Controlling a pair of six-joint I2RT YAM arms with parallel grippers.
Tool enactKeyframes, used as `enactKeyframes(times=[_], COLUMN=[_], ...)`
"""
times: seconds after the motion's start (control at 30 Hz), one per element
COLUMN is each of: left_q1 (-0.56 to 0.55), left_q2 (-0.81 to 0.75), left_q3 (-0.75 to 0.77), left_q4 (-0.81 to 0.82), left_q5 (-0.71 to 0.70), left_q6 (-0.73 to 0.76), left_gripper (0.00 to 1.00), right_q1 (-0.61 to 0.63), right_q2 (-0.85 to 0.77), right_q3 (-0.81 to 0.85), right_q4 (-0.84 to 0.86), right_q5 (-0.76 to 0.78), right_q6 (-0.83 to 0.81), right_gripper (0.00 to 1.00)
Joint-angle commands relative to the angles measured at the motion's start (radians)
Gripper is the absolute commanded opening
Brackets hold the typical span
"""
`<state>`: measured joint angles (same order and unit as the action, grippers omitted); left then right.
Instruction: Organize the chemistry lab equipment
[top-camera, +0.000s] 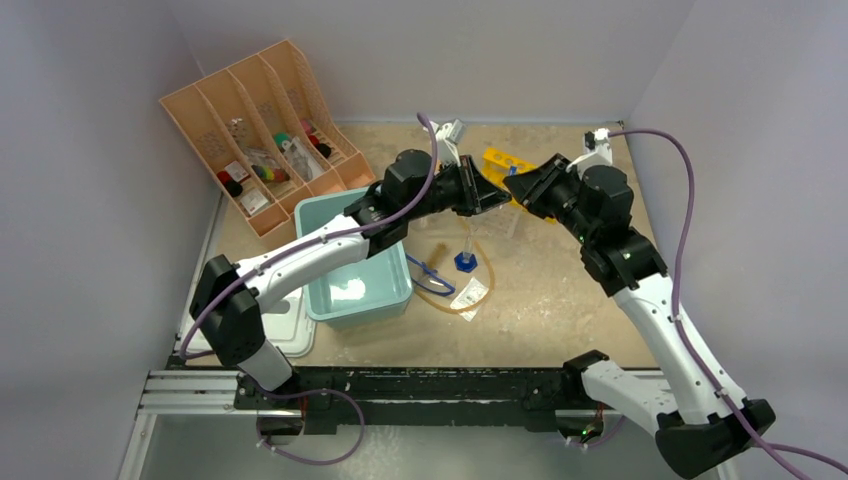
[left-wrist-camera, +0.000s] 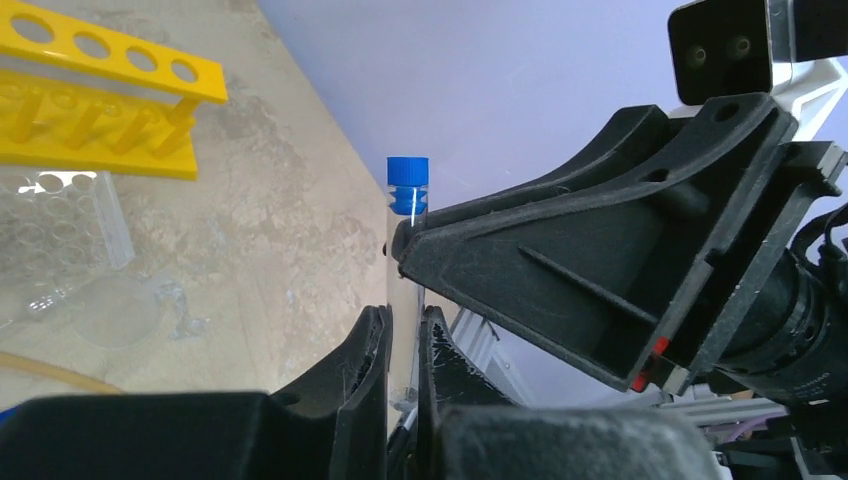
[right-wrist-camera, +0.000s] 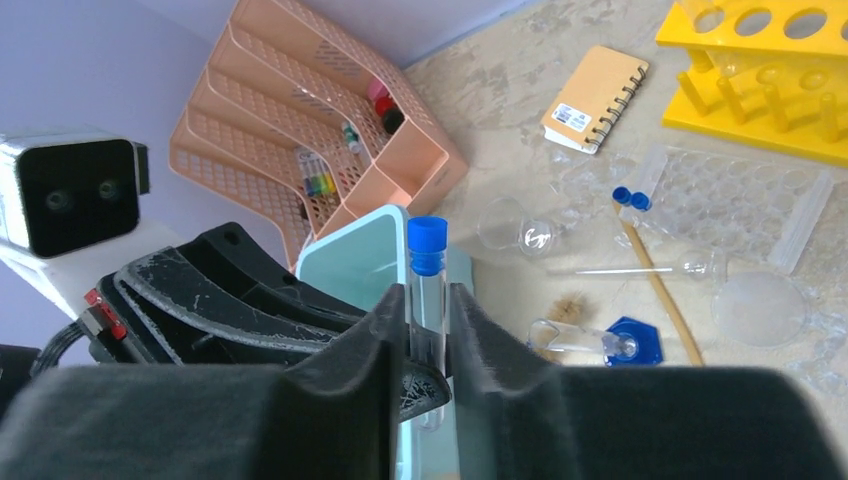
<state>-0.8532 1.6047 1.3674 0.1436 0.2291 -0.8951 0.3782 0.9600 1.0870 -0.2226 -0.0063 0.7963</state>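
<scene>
Both arms meet in the air above the far middle of the table, and one thin blue-capped test tube (right-wrist-camera: 428, 285) lies about level between them, its cap toward the back. The left gripper (left-wrist-camera: 404, 330) has its fingers pressed in on the glass away from the cap, pinching it. The right gripper (right-wrist-camera: 428, 310) is letting go of the same tube just under the cap, so the two pairs of fingertips sit side by side and very close. The tube hangs clear of the table, held by the left claw as the right one lets go.

In the top view this meeting point lies at 12 o'clock from the clear cylinder (top-camera: 466, 248), which stands upright on its blue hexagonal base. The yellow rack (top-camera: 505, 165) sits on the table just beyond the claws, again at about 12 o'clock. The blue-rimmed goggles (top-camera: 433, 275) lie just beside the cylinder at 8 o'clock, and the amber rubber tubing (top-camera: 462, 303) loops on the table at 6 o'clock from it. The pale teal tub (top-camera: 360, 305) is at 9 o'clock from the cylinder, partly under the left forearm. The peach organiser (top-camera: 200, 130) stands in the table's 10 o'clock corner with small items in its slots.

The right wrist view shows part of the amber rubber tubing, lying flat just beside the blue base at 1 o'clock, a clear well tray (right-wrist-camera: 720, 190) near the rack, and a spiral notebook (right-wrist-camera: 595, 100) beyond it
</scene>
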Motion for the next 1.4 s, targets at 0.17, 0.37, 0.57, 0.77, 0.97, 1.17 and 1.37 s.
enactKeyframes(times=[0.17,0.37,0.57,0.77,0.97,1.17,1.37], left_q1=[0.012,0.054,0.093,0.1,0.109,0.111,0.111], left_q2=[-0.081,-0.128,-0.12,-0.112,-0.103,-0.095,-0.095], left_q3=[0.048,0.043,0.041,0.046,0.057,0.06,0.059], left_q4=[-0.132,-0.216,-0.239,-0.249,-0.263,-0.269,-0.271], left_q5=[0.038,0.163,0.257,0.29,0.334,0.343,0.338], left_q6=[0.376,0.545,0.565,0.575,0.585,0.585,0.587], left_gripper=[0.0,0.0,0.0,0.0,0.0,0.0,0.0], right_q1=[-0.154,-0.22,-0.221,-0.221,-0.222,-0.221,-0.221], right_q2=[0.083,0.227,0.271,0.275,0.282,0.293,0.304], right_q3=[0.169,0.305,0.323,0.31,0.293,0.292,0.279], right_q4=[-0.103,-0.239,-0.254,-0.276,-0.283,-0.282,-0.267], right_q5=[-0.289,-0.613,-0.786,-0.794,-0.801,-0.825,-0.885], right_q6=[-0.013,-0.146,-0.196,-0.203,-0.198,-0.195,-0.19], right_gripper=[0.58,0.62,0.64,0.51,0.4,0.31,0.27])
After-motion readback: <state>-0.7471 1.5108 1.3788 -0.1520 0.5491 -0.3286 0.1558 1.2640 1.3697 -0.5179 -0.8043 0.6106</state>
